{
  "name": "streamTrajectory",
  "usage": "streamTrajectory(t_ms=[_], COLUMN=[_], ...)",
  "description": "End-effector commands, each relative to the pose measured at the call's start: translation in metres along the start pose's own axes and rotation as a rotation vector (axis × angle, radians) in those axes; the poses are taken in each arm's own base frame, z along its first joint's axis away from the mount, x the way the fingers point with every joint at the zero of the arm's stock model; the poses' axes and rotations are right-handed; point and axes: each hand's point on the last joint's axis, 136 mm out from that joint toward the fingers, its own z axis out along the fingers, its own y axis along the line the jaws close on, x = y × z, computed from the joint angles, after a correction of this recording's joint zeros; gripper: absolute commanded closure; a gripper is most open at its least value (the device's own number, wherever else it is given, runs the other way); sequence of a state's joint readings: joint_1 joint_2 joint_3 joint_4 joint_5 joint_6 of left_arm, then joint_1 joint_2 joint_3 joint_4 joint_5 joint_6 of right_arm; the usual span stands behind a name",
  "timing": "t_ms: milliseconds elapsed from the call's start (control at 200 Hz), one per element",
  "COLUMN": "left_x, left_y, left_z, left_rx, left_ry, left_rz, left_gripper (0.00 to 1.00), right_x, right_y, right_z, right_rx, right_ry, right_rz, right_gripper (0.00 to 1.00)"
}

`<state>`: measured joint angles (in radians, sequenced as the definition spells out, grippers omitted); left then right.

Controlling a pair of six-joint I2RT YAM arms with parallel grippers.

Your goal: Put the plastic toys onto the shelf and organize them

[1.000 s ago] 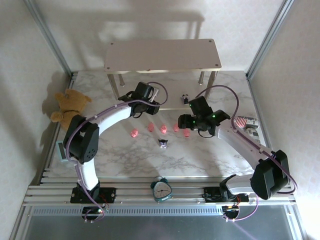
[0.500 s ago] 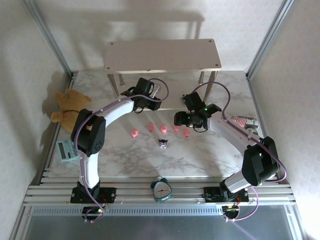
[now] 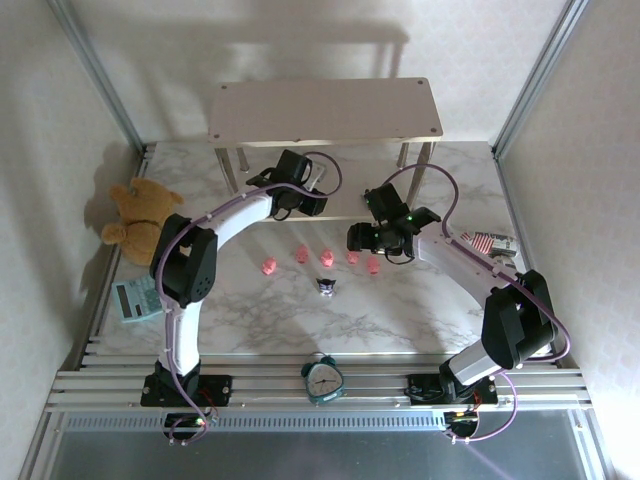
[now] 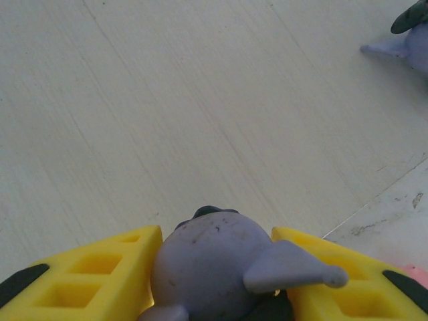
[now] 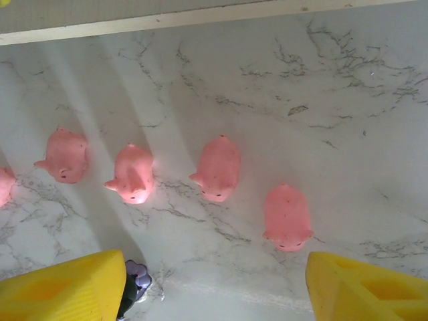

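Note:
Between the yellow fingers of my left gripper sits a grey-purple figurine; the gripper is shut on it, low over the shelf's lower beige board. Another purple figurine stands on that board at the far right. From above, the left gripper reaches under the shelf's top board. My right gripper hangs open over the marble above a row of pink pigs. A dark purple figurine lies beside its left finger. That pig row lies in front of the shelf.
A brown teddy bear leans at the left wall. A teal alarm clock stands on the front rail and a small teal device lies by the left arm. A striped box rests at the right. Shelf legs stand behind the right arm.
The left arm has stretched further under the top board with the figurine still held. The right arm moved only slightly left, staying above the pigs. Both openings are unchanged.

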<state>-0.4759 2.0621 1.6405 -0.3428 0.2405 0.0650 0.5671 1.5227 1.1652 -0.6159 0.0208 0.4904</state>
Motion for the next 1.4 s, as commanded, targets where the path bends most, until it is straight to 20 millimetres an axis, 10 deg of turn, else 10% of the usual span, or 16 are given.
streamTrajectory(t_ms=[0, 1397], left_x=[-0.004, 0.008], left_y=[-0.001, -0.003], left_z=[0.002, 0.022], left_rx=[0.021, 0.009], left_ry=[0.01, 0.125], left_rz=[0.017, 0.065], left_gripper=[0.77, 0.58], right_x=[-0.008, -0.005], right_y=[0.004, -0.002], right_z=[-0.003, 0.003], right_rx=[-0.024, -0.029], right_ry=[-0.014, -0.01], right_rz=[0.002, 0.019], right_gripper=[0.28, 0.28])
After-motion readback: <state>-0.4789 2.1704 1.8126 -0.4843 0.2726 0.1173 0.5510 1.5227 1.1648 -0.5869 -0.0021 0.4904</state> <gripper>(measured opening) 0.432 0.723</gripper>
